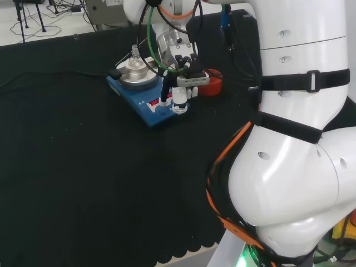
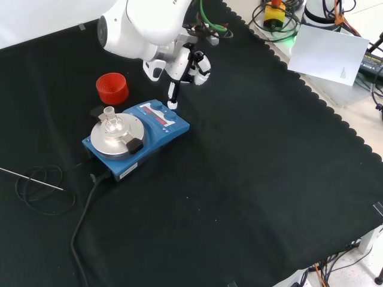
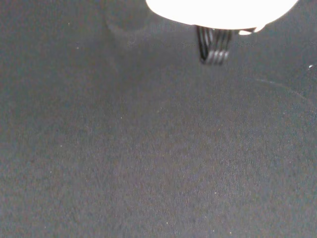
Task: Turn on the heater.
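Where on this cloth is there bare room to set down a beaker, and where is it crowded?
Front view: the cloth is bare right of and below the heater. It is crowded around the heater: red ring above it, hand at its control edge, cable trailing below left.

The head view looks from behind and above the arm's base, past its white links (image 1: pixel 295 139), across the black cloth (image 1: pixel 83 183). The front view looks down from the opposite side — both share the blue heater (image 1: pixel 150 103) and red ring (image 2: pixel 112 88). The wrist view sits close over bare cloth.
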`<action>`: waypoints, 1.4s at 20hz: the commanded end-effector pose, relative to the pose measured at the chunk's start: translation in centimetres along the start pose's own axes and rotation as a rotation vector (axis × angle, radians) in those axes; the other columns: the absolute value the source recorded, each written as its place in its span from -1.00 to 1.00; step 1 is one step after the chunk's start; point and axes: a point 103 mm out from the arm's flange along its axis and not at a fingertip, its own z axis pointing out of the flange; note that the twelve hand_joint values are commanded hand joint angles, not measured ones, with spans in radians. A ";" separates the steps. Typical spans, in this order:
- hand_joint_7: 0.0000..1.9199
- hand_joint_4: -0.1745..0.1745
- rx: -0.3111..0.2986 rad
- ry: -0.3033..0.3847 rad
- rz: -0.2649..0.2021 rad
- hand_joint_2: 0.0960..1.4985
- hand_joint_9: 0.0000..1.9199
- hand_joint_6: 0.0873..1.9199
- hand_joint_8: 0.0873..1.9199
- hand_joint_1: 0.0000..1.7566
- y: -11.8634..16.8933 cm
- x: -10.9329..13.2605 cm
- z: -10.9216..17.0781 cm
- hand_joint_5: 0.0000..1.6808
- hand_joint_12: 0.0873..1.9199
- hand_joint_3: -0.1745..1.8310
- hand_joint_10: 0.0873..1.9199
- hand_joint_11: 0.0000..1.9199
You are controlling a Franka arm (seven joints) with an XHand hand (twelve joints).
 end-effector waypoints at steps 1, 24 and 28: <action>0.71 0.00 0.011 -0.013 0.000 -0.27 0.80 -1.00 0.80 0.70 0.3 0.2 -0.5 -0.76 0.86 0.39 0.90 0.84; 0.72 -0.01 0.035 -0.015 0.021 -0.30 0.81 -1.00 0.80 0.71 1.3 -0.3 -0.1 -0.73 0.86 0.42 0.90 0.84; 0.72 -0.02 0.036 -0.015 0.021 -0.30 0.81 -1.00 0.80 0.71 1.3 -0.4 -0.1 -0.73 0.86 0.42 0.90 0.84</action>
